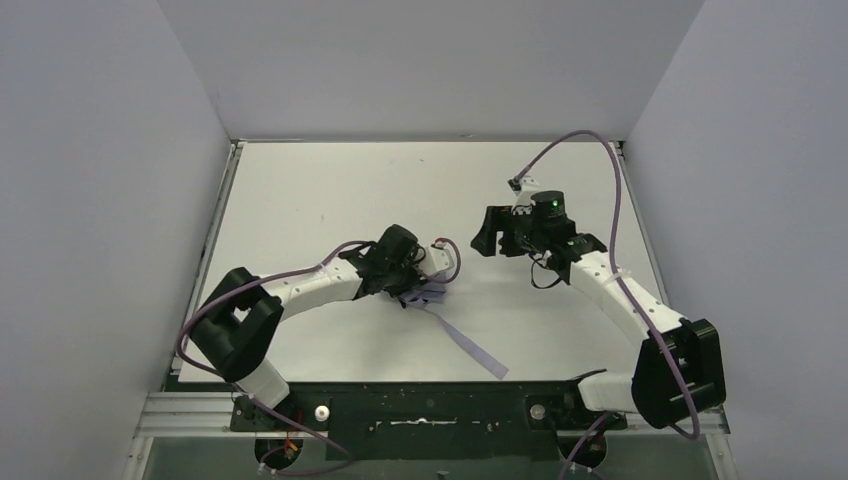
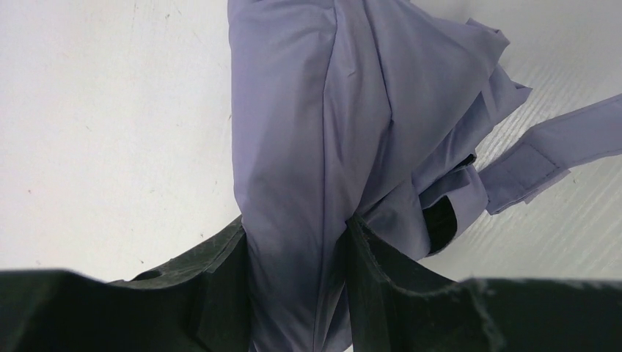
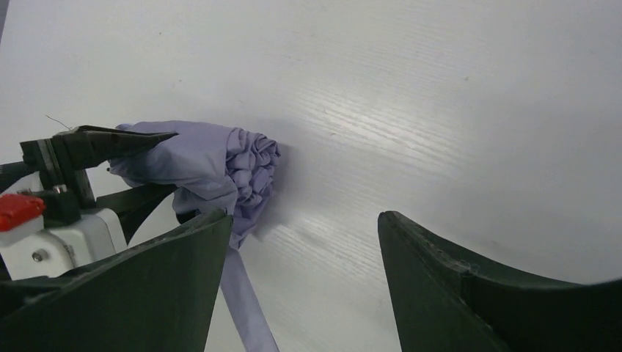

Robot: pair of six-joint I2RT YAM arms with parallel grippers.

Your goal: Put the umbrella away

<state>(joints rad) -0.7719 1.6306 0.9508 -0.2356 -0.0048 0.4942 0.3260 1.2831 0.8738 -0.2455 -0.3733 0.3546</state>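
Note:
The umbrella (image 2: 308, 125) is folded into a bundle of pale lavender fabric with a bit of black lining showing. My left gripper (image 2: 295, 224) is shut on it, a black finger pressing each side of the bundle. From above, the umbrella (image 1: 432, 293) lies near the table's middle under the left gripper (image 1: 412, 284), and its long strap (image 1: 470, 346) trails toward the near edge. The right gripper (image 1: 488, 240) hovers a short way to the right, apart from the bundle. Its jaws (image 3: 302, 216) stand wide open with nothing between them, and the umbrella (image 3: 213, 161) lies to their left.
The white table (image 1: 330, 190) is closed in by grey walls on the left, back and right. Purple cables loop over both arms. The strap (image 3: 246, 308) lies on the table, well below the right gripper.

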